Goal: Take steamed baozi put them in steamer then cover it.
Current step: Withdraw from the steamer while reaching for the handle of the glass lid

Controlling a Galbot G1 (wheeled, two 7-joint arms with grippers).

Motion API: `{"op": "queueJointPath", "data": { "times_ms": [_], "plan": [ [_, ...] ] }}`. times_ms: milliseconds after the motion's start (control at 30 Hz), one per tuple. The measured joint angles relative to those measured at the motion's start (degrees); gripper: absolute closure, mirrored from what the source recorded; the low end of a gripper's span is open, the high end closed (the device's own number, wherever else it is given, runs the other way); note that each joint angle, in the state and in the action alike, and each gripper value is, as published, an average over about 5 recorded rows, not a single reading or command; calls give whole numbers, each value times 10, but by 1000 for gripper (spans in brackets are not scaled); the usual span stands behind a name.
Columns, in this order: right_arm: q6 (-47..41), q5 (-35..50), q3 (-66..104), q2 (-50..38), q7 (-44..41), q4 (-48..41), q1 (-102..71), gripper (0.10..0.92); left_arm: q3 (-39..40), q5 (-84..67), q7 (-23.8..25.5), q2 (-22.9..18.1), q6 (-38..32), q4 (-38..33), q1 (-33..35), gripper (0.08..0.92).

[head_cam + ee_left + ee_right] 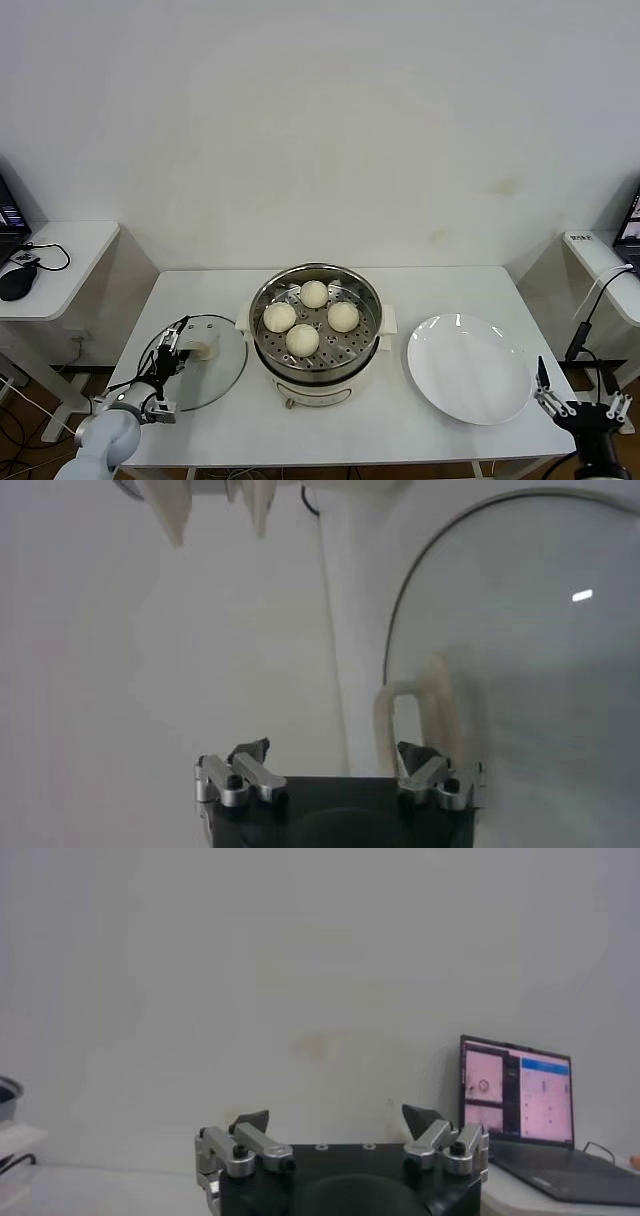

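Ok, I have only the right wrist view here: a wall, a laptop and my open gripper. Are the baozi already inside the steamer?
Observer: Yes, all four baozi lie in the steamer, which has no cover on it.
Operator: Where is the cover then?
Observer: The cover lies flat on the table, to the robot's left of the steamer.
Operator: Is the left gripper holding it?
Observer: No. The left gripper is open, close to the cover's handle, not closed on it.
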Motion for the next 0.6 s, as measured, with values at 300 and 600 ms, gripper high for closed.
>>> {"op": "queueJointPath", "data": {
  "times_ms": [300,600],
  "plan": [
    [1,-1,0,0,-1,-4,1,202,7,-6,-1,-4,4,15,-14,346],
    [1,0,0,0,-2,-7,4,203,7,-8,0,-8,7,23,-15,605]
  ]
}}
